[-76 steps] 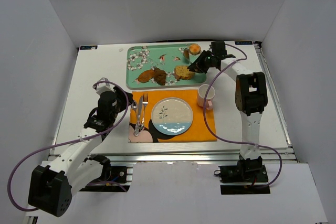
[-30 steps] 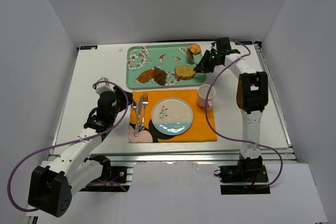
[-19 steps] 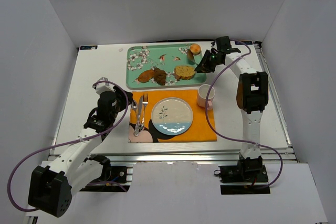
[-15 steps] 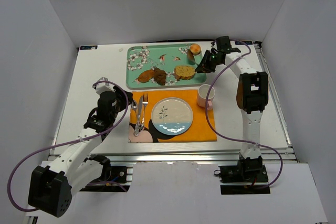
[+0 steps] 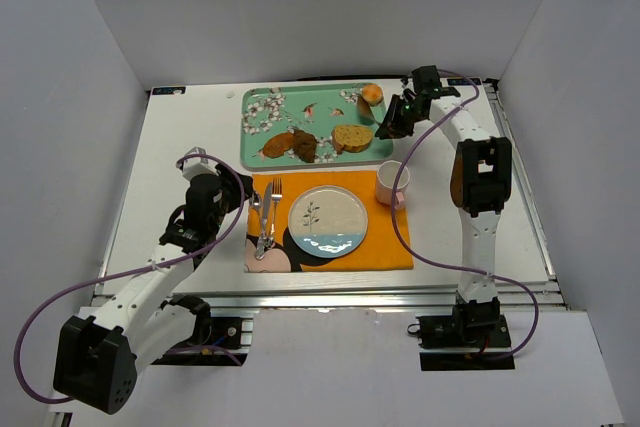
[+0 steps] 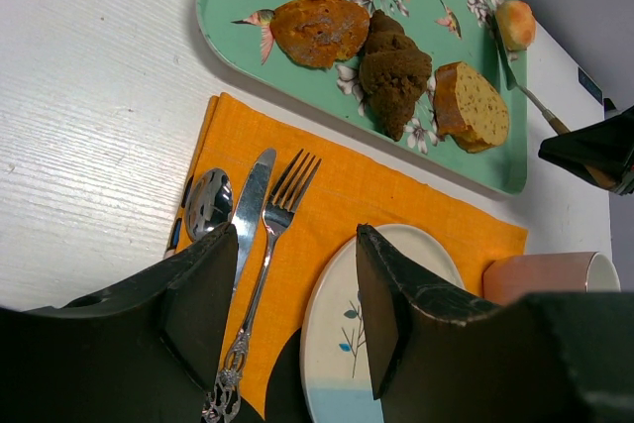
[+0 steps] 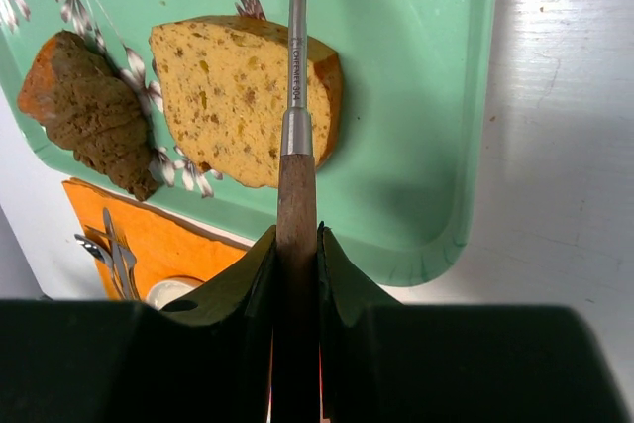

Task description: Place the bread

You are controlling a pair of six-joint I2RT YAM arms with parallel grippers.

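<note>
- The bread (image 5: 371, 94) sits at the far right corner of the green tray (image 5: 322, 96), just ahead of the right pincer (image 5: 395, 119), past its fingertips and slightly to the left.
- The right pincer is clenched on the wooden handle of a serving spoon (image 7: 294, 126). The metal shaft runs straight out from the fingers toward the bread.
- In the left wrist view the spoon's bowl lies right against the bread. Whether the bread rests in it cannot be told.
- Under the spoon's shaft, just ahead of the right pincer's fingers, a tan bread slice (image 7: 243, 96) lies on the tray.
- Further left of the right pincer is a single dark brown croissant-like piece, and beyond it an orange-brown piece (image 6: 317, 30).
- Behind the right pincer, nearer the arm bases, a pink mug (image 5: 392, 183) stands at the corner of an orange placemat (image 5: 385, 242).
- A round plate (image 5: 327, 219) lies on the placemat.
- The left pincer (image 6: 292, 314) is released, its fingers spread and grasping nothing.
- It hangs above a fork (image 6: 277, 210), knife (image 6: 248, 205) and small spoon (image 6: 210, 200), which lie side by side on the placemat, with the plate just to its right.
</note>
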